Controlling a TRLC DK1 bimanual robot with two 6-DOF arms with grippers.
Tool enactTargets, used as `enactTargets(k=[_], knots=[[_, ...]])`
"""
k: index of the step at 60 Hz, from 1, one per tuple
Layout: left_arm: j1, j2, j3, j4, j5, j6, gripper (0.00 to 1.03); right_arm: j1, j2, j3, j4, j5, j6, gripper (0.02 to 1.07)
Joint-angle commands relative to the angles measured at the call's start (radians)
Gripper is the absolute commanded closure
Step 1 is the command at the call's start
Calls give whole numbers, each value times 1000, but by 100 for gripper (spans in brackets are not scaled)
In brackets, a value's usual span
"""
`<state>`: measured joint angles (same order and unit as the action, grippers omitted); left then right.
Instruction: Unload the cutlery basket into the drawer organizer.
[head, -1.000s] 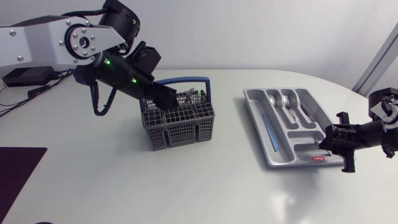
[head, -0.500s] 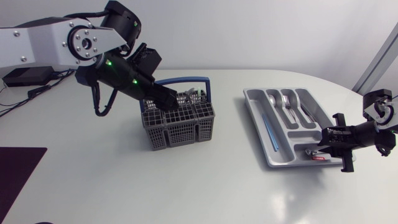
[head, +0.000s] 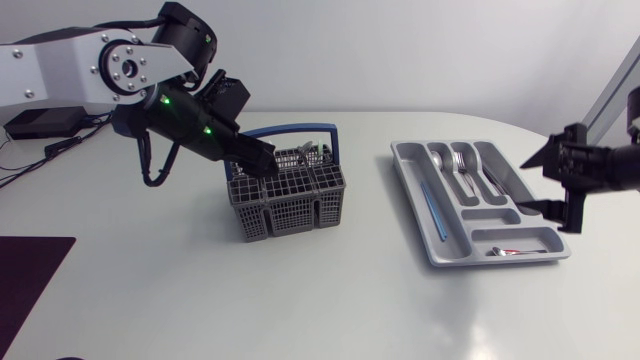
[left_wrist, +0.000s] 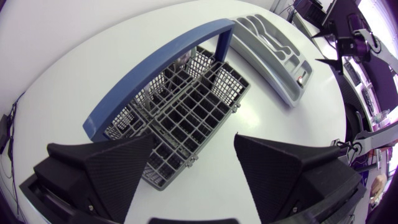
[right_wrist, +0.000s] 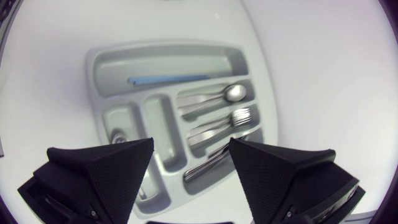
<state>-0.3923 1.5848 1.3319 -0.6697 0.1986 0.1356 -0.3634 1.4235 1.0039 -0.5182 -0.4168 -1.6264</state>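
1 basket (head: 290, 195), 1 organizer (head: 462, 228); L pincer (left_wrist: 194, 142), R pincer (right_wrist: 191, 143) spread.

No text, number or sign could be read anywhere. Only a small red mark (head: 512, 251) was noted at the near end of the drawer organizer (head: 412, 195), and any print on it was too small to be made out.
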Motion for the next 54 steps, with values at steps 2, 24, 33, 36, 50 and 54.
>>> enactTargets(k=[2,24,33,36,50,54], knots=[[15,-37,-39,-19,-8,2,14,101,-26,88,-46,-57,226,7],[72,-124,-131,-25,-36,2,47,440,189,272,164,-85,862,90],[102,-134,-168,-24,-36,7,73,508,334,397,159,-96,967,91],[104,-134,-175,-24,-36,9,79,521,377,441,155,-112,996,91],[107,-101,-206,2,-36,15,88,578,580,690,57,-208,1120,92],[122,-86,-212,5,-36,15,89,592,634,766,9,-241,1145,92]])
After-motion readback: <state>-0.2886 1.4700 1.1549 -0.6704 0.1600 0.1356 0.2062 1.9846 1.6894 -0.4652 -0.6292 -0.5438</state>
